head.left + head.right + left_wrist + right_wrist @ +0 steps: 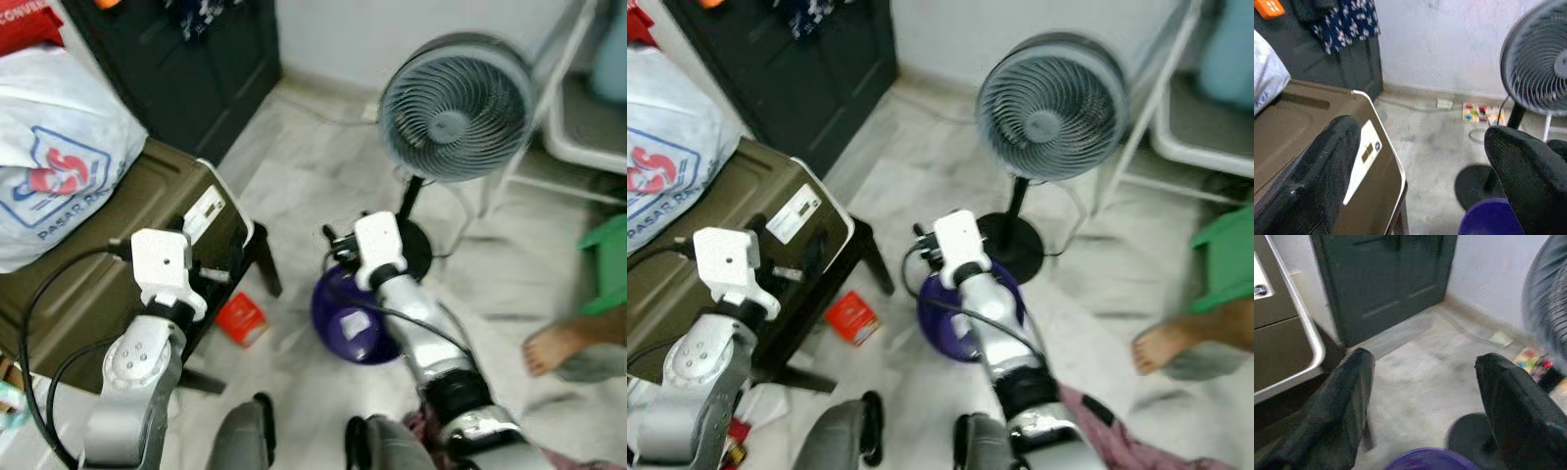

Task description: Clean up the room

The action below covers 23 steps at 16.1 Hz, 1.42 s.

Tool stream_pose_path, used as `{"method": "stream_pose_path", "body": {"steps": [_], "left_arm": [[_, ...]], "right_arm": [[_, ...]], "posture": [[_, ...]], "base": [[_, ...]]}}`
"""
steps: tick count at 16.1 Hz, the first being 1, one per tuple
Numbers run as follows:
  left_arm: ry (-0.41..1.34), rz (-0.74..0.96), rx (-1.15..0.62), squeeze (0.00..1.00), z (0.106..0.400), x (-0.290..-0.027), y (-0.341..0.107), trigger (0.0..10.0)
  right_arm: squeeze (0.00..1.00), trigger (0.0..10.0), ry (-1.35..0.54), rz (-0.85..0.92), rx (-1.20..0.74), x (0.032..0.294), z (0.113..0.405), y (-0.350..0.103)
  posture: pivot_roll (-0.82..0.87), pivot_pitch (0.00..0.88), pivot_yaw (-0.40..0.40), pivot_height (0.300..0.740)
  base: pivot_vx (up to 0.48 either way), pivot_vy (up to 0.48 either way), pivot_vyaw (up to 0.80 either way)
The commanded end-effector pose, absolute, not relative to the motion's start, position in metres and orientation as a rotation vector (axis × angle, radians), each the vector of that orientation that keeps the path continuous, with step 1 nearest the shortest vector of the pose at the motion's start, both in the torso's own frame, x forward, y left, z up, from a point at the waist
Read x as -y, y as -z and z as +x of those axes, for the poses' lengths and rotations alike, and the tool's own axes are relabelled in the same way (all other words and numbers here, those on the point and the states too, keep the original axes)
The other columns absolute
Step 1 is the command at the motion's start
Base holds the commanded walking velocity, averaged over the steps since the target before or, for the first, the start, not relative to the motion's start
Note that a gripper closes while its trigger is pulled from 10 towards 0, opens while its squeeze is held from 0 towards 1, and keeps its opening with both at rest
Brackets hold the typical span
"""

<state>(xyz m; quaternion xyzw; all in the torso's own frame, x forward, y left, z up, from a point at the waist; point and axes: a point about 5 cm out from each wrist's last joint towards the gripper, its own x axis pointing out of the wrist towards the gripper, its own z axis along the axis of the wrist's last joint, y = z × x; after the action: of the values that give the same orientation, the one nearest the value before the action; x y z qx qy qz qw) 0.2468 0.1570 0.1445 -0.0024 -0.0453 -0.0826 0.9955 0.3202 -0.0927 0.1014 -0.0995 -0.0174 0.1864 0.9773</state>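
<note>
The purple bowl (348,323) sits on the pale marble floor (294,186) right below the right arm, touching the round black base of the standing fan (456,106) on its far side, and near it, toward the robot's left, lies a small red box (241,319) just beside the leg of the olive-brown table (88,284). The right gripper (1422,396) hangs above the bowl's near rim with its two black fingers spread wide apart and nothing between them; the left gripper (1422,171) is likewise spread and empty, held over the table's metal-trimmed corner. Open floor runs from the bowl toward the dark door (186,59) and the white wall, a strip bounded by the table's edge on the left and the fan's stand on the right (a person's bare foot (554,345) rests on the floor further right, beside something green). The left wrist view brings out a small colourful toy (1480,112) against the skirting and a blue flowered cloth (1347,22) hanging on the door. The right wrist view shows the table's rounded silver rim (1300,328) close up. On the table stands a large white plastic bag (54,157) with red and blue print. A white frame of tubing (578,117) stands behind the fan.
</note>
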Motion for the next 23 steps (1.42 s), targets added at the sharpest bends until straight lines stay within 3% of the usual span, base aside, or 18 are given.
{"method": "stream_pose_path", "body": {"steps": [1,3,4,5,6,9,11,13,14,15,16,18,21,23], "left_arm": [[0.123,-0.004,0.098,0.0,0.249,-0.163,-0.141,10.0],[0.078,-0.025,0.132,0.0,0.263,-0.164,-0.144,10.0],[0.056,-0.017,0.151,0.0,0.268,-0.166,-0.146,10.0],[0.035,0.0,0.158,0.0,0.271,-0.168,-0.147,10.0],[-0.002,0.015,0.164,0.0,0.277,-0.172,-0.146,10.0],[-0.024,0.038,0.204,0.0,0.284,-0.173,-0.151,10.0],[-0.035,0.024,0.205,0.0,0.285,-0.177,-0.149,10.0],[0.022,-0.033,0.194,0.0,0.274,-0.184,-0.139,10.0],[0.006,-0.037,0.185,0.0,0.271,-0.187,-0.136,10.0],[-0.036,-0.049,0.14,0.0,0.26,-0.195,-0.122,10.0],[-0.044,-0.044,0.126,0.0,0.257,-0.195,-0.117,10.0],[-0.027,-0.055,0.123,0.0,0.258,-0.189,-0.115,10.0],[-0.005,-0.068,0.12,0.0,0.261,-0.181,-0.111,10.0],[0.017,-0.078,0.118,0.0,0.262,-0.169,-0.11,10.0]], "right_arm": [[1.0,10.0,-0.411,-0.227,0.1,0.095,0.316,-0.112],[1.0,10.0,-0.445,-0.278,0.129,0.112,0.315,-0.117],[0.93,10.0,-0.452,-0.287,0.13,0.117,0.312,-0.117],[0.59,10.0,-0.438,-0.296,0.134,0.12,0.313,-0.117],[0.0,10.0,-0.409,-0.293,0.118,0.123,0.318,-0.118],[0.0,10.0,-0.35,-0.222,0.057,0.123,0.331,-0.122],[0.0,10.0,-0.262,-0.21,0.128,0.121,0.337,-0.134],[0.0,10.0,-0.163,-0.108,0.148,0.134,0.327,-0.136],[0.0,10.0,-0.153,-0.116,0.149,0.14,0.323,-0.134],[0.0,10.0,-0.099,-0.192,0.141,0.164,0.302,-0.123],[0.0,10.0,-0.141,-0.065,0.106,0.171,0.288,-0.117],[0.0,10.0,-0.087,-0.118,0.081,0.185,0.274,-0.113],[0.0,10.0,-0.035,-0.18,0.061,0.191,0.267,-0.112],[0.0,10.0,0.014,-0.117,0.057,0.19,0.277,-0.122]], "posture": [[0.1,0.071,0.009,0.74],[0.08,0.007,-0.014,0.74],[0.08,0.0,-0.029,0.74],[0.08,0.0,-0.036,0.74],[0.07,0.0,-0.046,0.74],[0.08,0.0,-0.06,0.74],[0.07,0.0,-0.05,0.74],[0.05,0.0,-0.038,0.74],[0.04,0.0,-0.033,0.74],[0.03,0.0,-0.025,0.74],[0.02,0.0,-0.02,0.74],[0.0,0.0,-0.009,0.74],[-0.03,0.0,0.01,0.74],[-0.02,0.0,0.015,0.74]], "base": [[0.0,0.0,0.0],[0.0,0.0,0.0],[0.0,0.0,0.0],[0.0,0.0,0.0],[0.0,0.0,0.0],[0.0,0.0,0.0],[0.0,0.0,0.0],[0.0,0.0,0.0],[0.0,0.0,0.0],[0.0,0.0,0.0],[0.0,0.0,0.0],[0.0,0.0,0.0],[0.0,0.0,0.0],[0.0,0.0,0.0]]}}
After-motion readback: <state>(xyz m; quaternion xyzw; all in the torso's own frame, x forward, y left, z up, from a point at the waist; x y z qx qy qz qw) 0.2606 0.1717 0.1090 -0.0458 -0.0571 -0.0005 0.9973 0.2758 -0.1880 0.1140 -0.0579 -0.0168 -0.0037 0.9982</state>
